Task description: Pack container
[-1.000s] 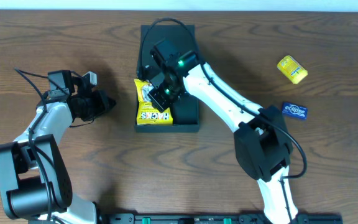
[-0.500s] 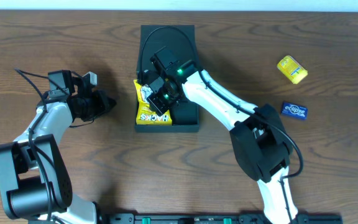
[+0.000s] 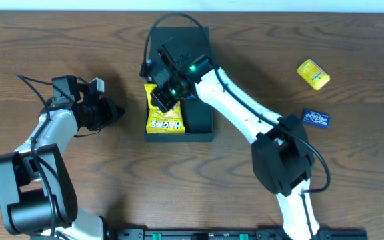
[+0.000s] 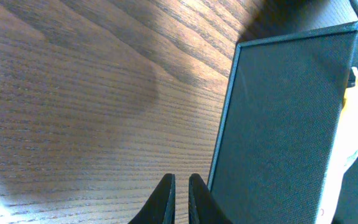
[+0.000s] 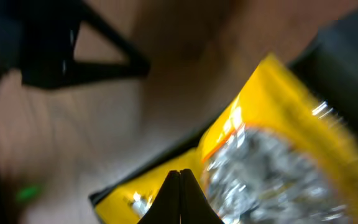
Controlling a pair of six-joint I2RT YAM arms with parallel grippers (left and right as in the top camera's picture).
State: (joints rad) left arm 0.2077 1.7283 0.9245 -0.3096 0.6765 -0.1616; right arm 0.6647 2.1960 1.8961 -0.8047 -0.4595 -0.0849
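The container (image 3: 199, 121) is a dark open box at the table's middle, its flap lid lying open on the far side. A yellow "Hacks" snack packet (image 3: 163, 121) lies tilted over the box's left part, its edge on the left wall. My right gripper (image 3: 160, 100) is shut and empty, with its tips down on the packet's top; the right wrist view shows the shut tips (image 5: 180, 179) against the yellow foil packet (image 5: 272, 118). My left gripper (image 3: 116, 111) is shut and empty, left of the box; its wrist view shows the tips (image 4: 181, 186) beside the container's outer wall (image 4: 278, 124).
A small yellow packet (image 3: 313, 74) and a blue packet (image 3: 317, 119) lie on the wood table at the right. A cable arcs over the box lid (image 3: 179, 37).
My right gripper has shifted left and slightly toward the far side over the yellow packet, and the packet has settled a little. The left arm has not moved.
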